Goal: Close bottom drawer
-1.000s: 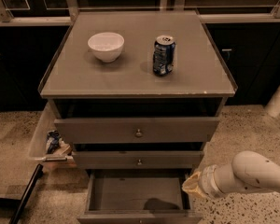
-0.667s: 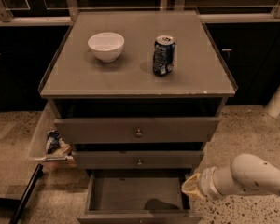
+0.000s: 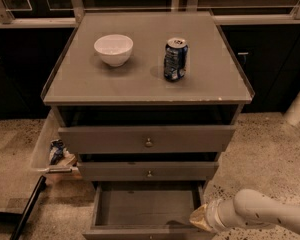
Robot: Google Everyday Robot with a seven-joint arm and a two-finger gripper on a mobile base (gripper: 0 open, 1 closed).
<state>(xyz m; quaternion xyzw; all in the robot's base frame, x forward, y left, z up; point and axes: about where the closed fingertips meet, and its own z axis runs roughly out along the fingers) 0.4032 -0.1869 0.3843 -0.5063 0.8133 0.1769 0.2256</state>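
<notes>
Speckled floor (image 3: 270, 154); bottom drawer (image 3: 145, 206) open, tool (image 3: 202, 218) at its right.

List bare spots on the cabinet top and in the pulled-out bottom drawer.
Grey flat cabinet top: free along the front edge, and right of the blue soda can; the white round bowl and can stand in the middle. Shallow grey-brown bottom drawer: floor bare on the left; the tool crowds its right front corner.
</notes>
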